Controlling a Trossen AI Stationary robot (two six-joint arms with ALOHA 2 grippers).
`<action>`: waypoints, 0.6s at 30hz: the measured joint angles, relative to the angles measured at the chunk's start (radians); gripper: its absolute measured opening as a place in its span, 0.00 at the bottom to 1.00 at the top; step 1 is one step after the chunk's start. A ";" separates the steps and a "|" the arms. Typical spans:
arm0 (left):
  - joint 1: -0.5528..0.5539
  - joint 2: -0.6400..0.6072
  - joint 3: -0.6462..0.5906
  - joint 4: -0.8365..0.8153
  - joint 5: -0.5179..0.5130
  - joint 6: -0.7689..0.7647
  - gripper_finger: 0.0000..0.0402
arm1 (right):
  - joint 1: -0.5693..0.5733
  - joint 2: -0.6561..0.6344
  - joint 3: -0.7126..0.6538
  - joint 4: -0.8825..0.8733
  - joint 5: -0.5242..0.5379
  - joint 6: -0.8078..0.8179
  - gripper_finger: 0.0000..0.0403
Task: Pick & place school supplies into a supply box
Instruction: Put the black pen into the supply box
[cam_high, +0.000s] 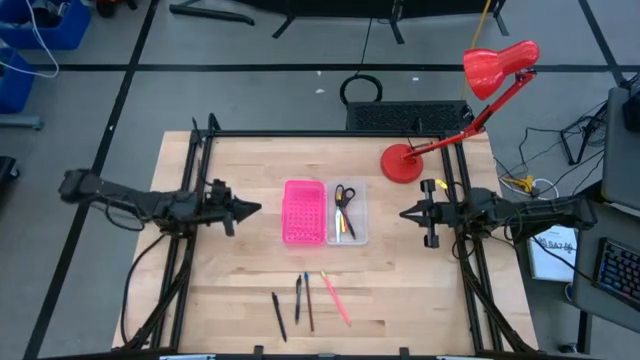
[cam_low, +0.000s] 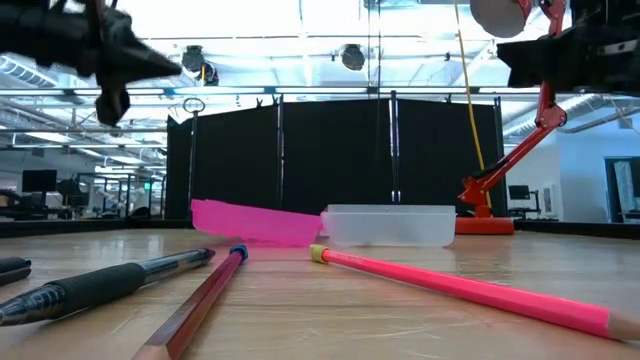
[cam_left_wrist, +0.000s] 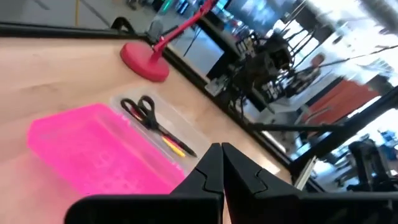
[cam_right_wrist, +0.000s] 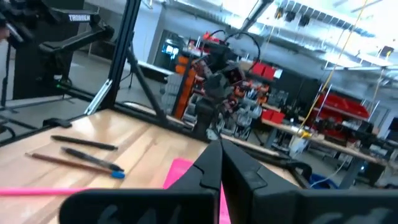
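The clear supply box (cam_high: 347, 212) sits mid-table and holds black-handled scissors (cam_high: 344, 196), a yellow pencil and a pink one; it also shows in the left wrist view (cam_left_wrist: 163, 127). A bright pink perforated panel (cam_high: 303, 211) lies against its left side. Near the front edge lie a black pen (cam_high: 279, 315), two more dark pens or pencils (cam_high: 304, 299) and a pink pencil (cam_high: 335, 298). My left gripper (cam_high: 256, 208) hovers shut, left of the panel. My right gripper (cam_high: 404, 214) hovers shut, right of the box. Both hold nothing.
A red desk lamp stands with its base (cam_high: 402, 162) at the back right of the table, its arm slanting up to the shade (cam_high: 497, 66). Black frame rails (cam_high: 330, 133) run along the table's far edge and sides. Bare wood lies between the box and the pens.
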 joint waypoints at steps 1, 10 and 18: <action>-0.034 0.046 0.041 -0.025 -0.039 -0.016 0.01 | 0.000 0.000 0.000 0.000 0.000 -0.003 0.00; -0.273 0.478 0.424 -0.613 -0.166 -0.578 0.01 | 0.001 0.000 -0.001 -0.002 -0.031 0.001 0.00; -0.473 0.898 0.738 -0.714 -0.064 -0.922 0.00 | 0.001 0.000 -0.002 -0.001 -0.052 -0.024 0.00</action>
